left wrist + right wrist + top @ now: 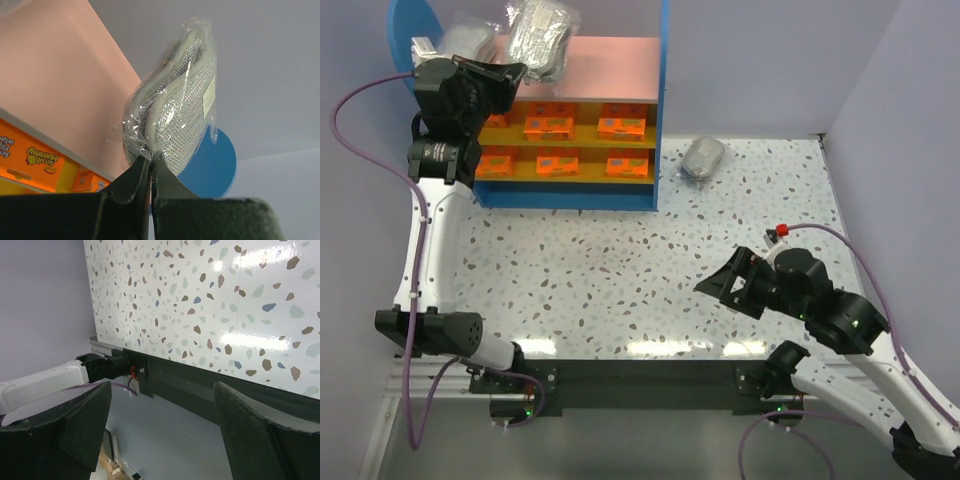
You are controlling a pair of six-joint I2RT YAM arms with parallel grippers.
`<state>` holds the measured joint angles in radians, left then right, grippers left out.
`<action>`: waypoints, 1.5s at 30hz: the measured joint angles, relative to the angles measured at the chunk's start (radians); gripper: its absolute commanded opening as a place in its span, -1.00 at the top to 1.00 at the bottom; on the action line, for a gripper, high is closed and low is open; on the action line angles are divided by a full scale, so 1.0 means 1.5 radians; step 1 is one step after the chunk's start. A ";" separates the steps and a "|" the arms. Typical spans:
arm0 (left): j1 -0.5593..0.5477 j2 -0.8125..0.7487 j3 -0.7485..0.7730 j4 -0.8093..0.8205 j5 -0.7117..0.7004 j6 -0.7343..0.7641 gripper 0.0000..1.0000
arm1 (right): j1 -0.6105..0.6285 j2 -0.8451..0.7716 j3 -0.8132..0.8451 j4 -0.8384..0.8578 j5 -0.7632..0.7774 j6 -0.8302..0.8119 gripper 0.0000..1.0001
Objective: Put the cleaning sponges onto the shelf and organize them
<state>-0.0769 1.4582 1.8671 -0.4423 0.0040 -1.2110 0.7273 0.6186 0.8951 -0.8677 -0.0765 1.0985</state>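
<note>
while clamped on a bagged grey bundle (180,110), left gripper (150,162) sits narrow | right gripper (162,387) wide, holding nothing

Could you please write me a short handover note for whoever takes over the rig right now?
Left gripper: shut on the bag edge of a grey bundle at the pink top board.
Right gripper: open, empty, over the near part of the table.
Done: six orange packs on the two yellow shelves; second bundle on the top board.
Left: set down the held bundle, then probably fetch the third bundle lying on the table right of the shelf.
</note>
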 measured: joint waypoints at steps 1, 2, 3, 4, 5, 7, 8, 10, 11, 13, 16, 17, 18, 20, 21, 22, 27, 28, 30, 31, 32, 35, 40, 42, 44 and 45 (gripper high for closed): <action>0.011 0.011 0.002 0.008 0.014 -0.007 1.00 | 0.000 -0.005 0.001 -0.003 0.004 0.000 -0.73; 0.022 0.020 0.002 0.016 0.029 -0.015 1.00 | 0.000 -0.012 0.004 -0.007 0.008 0.000 -0.73; 0.030 0.026 0.002 0.021 0.039 -0.021 1.00 | 0.000 -0.016 0.005 -0.010 0.010 0.000 -0.74; 0.038 0.033 0.001 0.028 0.050 -0.030 1.00 | 0.000 -0.020 0.006 -0.013 0.013 0.000 -0.75; 0.043 0.038 -0.001 0.034 0.060 -0.038 1.00 | 0.000 -0.024 0.007 -0.017 0.020 0.000 -0.75; 0.054 0.044 -0.011 0.047 0.078 -0.053 1.00 | 0.000 -0.029 0.007 -0.024 0.024 0.000 -0.75; 0.058 0.046 -0.017 0.052 0.087 -0.060 1.00 | 0.000 -0.031 0.007 -0.028 0.026 0.001 -0.75; 0.063 0.052 -0.025 0.059 0.101 -0.072 1.00 | 0.000 -0.034 0.007 -0.034 0.027 0.001 -0.76; 0.065 0.055 -0.028 0.063 0.108 -0.076 1.00 | 0.000 -0.035 0.007 -0.037 0.028 0.001 -0.77; 0.066 0.062 -0.036 0.070 0.119 -0.088 0.80 | 0.000 -0.036 0.007 -0.041 0.028 0.000 -0.78; 0.066 0.066 -0.053 0.075 0.125 -0.096 0.26 | 0.000 -0.035 0.007 -0.041 0.028 0.000 -0.80; 0.066 0.066 -0.056 0.075 0.127 -0.101 0.16 | 0.000 -0.033 0.008 -0.041 0.028 0.000 -0.81; 0.066 0.066 -0.057 0.077 0.127 -0.106 -0.03 | 0.000 -0.030 0.008 -0.040 0.031 0.000 -0.81; 0.067 0.066 -0.057 0.081 0.128 -0.108 -0.25 | 0.000 -0.023 0.009 -0.040 0.038 0.000 -0.82; 0.067 0.065 -0.057 0.085 0.127 -0.110 -0.39 | 0.000 -0.020 0.010 -0.040 0.040 0.000 -0.82; 0.067 0.065 -0.057 0.089 0.127 -0.110 -0.45 | 0.000 -0.016 0.010 -0.039 0.041 0.000 -0.83; 0.067 0.047 -0.064 0.111 0.131 -0.114 -0.90 | 0.000 0.012 0.028 -0.038 0.060 -0.004 -0.86; 0.067 0.040 -0.066 0.115 0.134 -0.113 -0.94 | 0.000 0.018 0.033 -0.037 0.064 -0.005 -0.86; 0.065 0.015 -0.081 0.126 0.143 -0.109 -1.00 | 0.000 0.036 0.049 -0.034 0.080 -0.011 -0.87; 0.064 -0.006 -0.098 0.134 0.152 -0.104 -1.00 | -0.001 0.047 0.057 -0.030 0.090 -0.014 -0.87; 0.063 -0.031 -0.118 0.133 0.162 -0.101 -1.00 | -0.001 0.062 0.065 -0.024 0.097 -0.019 -0.88; 0.050 -0.131 -0.213 0.144 0.194 -0.075 -1.00 | -0.014 0.124 0.093 -0.002 0.110 -0.036 -0.88; 0.022 -0.340 -0.411 0.111 0.246 0.003 -1.00 | -0.135 0.269 0.116 0.080 0.077 -0.079 -0.88; 0.019 -0.408 -0.476 0.076 0.265 0.038 -1.00 | -0.190 0.335 0.122 0.113 0.071 -0.101 -0.89; 0.019 -0.462 -0.524 0.031 0.280 0.071 -1.00 | -0.233 0.405 0.141 0.138 0.069 -0.128 -0.91; 0.019 -0.482 -0.542 0.009 0.287 0.086 -1.00 | -0.248 0.440 0.157 0.151 0.067 -0.140 -0.91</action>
<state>-0.0486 0.7349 1.0542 -0.4286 0.4351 -1.0821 0.3550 1.2793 1.1313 -0.6415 0.0246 0.8883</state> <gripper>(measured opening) 0.997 0.947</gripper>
